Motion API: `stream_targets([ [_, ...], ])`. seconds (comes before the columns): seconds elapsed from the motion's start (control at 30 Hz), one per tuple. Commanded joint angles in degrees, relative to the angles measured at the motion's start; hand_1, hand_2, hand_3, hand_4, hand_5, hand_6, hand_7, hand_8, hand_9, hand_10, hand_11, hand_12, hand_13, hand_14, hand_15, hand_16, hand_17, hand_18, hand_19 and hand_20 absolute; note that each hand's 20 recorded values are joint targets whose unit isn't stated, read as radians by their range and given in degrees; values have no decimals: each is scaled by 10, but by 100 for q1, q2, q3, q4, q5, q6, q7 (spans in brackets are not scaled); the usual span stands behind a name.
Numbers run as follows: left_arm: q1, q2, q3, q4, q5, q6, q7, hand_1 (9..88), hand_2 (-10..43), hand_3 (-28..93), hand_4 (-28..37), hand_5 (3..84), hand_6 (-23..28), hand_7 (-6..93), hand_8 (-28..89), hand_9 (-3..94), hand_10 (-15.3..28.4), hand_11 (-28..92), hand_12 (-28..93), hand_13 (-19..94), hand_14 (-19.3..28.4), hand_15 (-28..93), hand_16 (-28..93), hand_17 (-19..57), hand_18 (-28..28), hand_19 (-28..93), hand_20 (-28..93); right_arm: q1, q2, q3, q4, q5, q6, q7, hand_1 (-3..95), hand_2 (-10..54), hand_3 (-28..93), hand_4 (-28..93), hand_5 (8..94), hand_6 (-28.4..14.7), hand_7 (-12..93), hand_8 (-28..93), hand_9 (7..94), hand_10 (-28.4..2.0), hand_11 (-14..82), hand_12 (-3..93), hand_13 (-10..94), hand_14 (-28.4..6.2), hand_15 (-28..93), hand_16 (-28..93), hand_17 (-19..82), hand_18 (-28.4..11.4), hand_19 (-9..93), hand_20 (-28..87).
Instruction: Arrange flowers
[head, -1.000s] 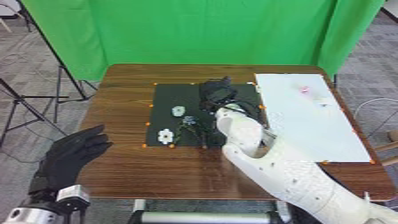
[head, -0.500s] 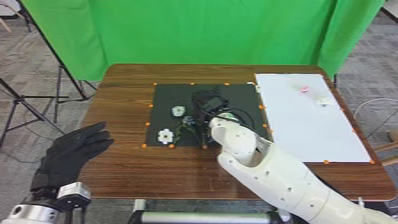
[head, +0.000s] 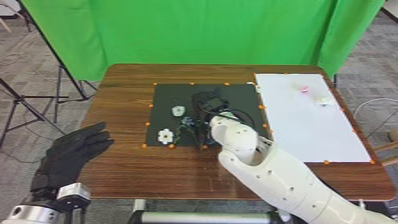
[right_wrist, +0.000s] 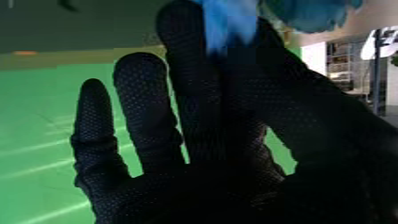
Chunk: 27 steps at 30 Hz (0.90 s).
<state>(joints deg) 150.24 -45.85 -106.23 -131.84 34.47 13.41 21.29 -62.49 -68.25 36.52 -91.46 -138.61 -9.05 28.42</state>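
right hand (head: 210, 101) reaching for blue petals (right_wrist: 224, 20), black mat (head: 176, 92)

And here, centre frame, pale flowers (head: 165, 136) are laid on the black mat (head: 170, 92), overhung by the right hand (head: 211, 101); lower left, the left hand (head: 67, 156) is held open.

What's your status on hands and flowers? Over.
Right hand over dark mat, blue petals near thumb and finger. Left hand open, table's left side. Nearer white flower on mat, clear of both hands.
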Motion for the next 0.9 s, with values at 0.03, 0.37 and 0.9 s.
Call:
stream_targets([
  [0.03,78,95,23,8,-74,55,59,261,57,822,-145,449,137,131,-81,390,221,344,94,289,284,569,-117,-93,219,572,156,1,-108,105,-45,125,-232,62,359,-89,850,-283,704,-14,257,-27,714,-124,399,247,498,-152,770,239,48,-270,691,355],
  [0.37,166,33,11,-29,-60,100,62,262,56,821,-145,449,137,132,-82,390,220,346,93,289,284,569,-117,-93,219,571,157,171,52,6,-178,218,-174,201,303,-61,871,-280,654,-32,247,-139,652,-152,421,216,470,-175,780,218,31,-282,682,364],
  [0.9,575,424,23,-105,-320,446,646,261,57,821,-146,449,137,131,-81,387,220,347,93,288,284,569,-117,-93,219,571,158,320,2214,774,-1317,1254,205,-606,262,-36,898,-271,545,-52,215,-131,529,-189,378,202,350,-213,767,162,17,-266,656,343],
])
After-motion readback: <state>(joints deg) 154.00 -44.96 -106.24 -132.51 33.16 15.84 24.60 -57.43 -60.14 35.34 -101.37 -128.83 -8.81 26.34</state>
